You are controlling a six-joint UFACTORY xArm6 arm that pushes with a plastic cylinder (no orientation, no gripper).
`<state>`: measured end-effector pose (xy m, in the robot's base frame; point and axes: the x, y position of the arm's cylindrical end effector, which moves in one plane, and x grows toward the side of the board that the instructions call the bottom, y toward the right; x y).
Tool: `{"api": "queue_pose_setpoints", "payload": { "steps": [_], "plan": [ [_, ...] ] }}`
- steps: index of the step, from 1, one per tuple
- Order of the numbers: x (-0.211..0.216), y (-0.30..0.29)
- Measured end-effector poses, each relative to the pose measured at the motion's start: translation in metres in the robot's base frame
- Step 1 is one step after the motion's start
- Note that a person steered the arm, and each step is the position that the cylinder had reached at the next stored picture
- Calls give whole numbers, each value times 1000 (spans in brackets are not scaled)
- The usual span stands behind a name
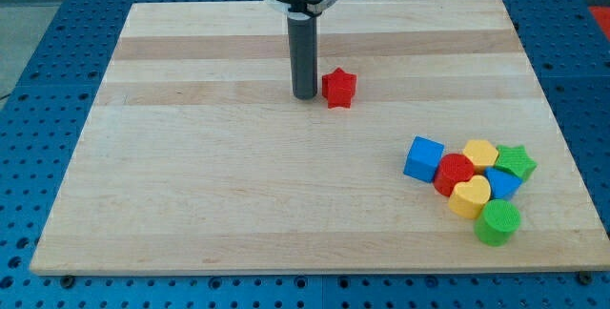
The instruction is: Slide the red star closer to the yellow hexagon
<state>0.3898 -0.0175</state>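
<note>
The red star (338, 89) lies on the wooden board near the upper middle. My tip (305, 95) stands just to the view's left of the star, almost touching it. The yellow hexagon (481, 153) sits in the cluster of blocks at the view's lower right, far from the star.
The cluster at the lower right also holds a blue cube (424, 158), a red cylinder (455, 174), a yellow heart (470, 196), a green star (516, 162), a blue block (503, 183) and a green cylinder (498, 222). The board's right edge (562, 137) is close to them.
</note>
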Motion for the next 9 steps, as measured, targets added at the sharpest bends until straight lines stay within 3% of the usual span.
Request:
{"api": "queue_pose_setpoints", "payload": {
  "steps": [1,3,4,6,7,9],
  "plan": [
    [0,19],
    [0,153],
    [0,190],
    [-12,188],
    [-71,190],
    [-85,279]
  ]
}}
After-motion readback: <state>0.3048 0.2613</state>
